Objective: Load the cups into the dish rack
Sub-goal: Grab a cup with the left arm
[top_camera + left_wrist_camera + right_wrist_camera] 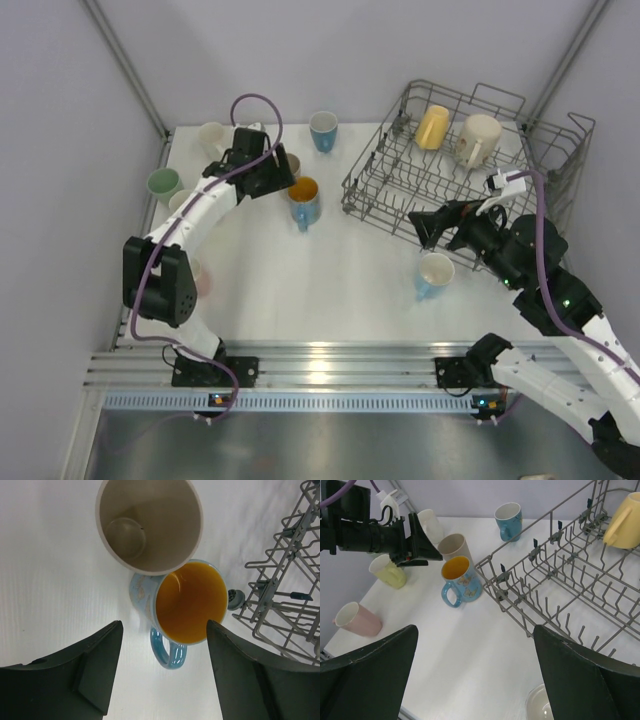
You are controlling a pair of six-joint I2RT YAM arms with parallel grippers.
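Your left gripper (268, 172) hangs well to the left of the dish rack (400, 190), its jaws spread fairly wide with nothing between the pads. From its wrist camera the orange-lined blue mug (187, 605) stands upright just past the fingertips (114, 630), handle turned toward the gripper, and neither finger touches it. A beige tumbler (150, 525) lies against that mug on the side away from the gripper, mouth toward the camera. The rack's corner (285, 605) is close beside the mug but apart from it. Farther left of the rack you have a white cup (212, 137), a mint green cup (163, 184) and a pink cup (357, 620) standing upright. A plain blue mug (323, 130) stands off the rack's far left corner. Your right gripper (443, 225) hovers over the rack's near edge with its jaws as wide as they go, holding nothing. A light blue mug (434, 273) sits on the white table (330, 290) just outside that near edge, almost under the gripper, its white inside showing. Inside the rack, at its far end, a yellow mug (433, 126) and a cream mug (478, 138) rest side by side among the tines.
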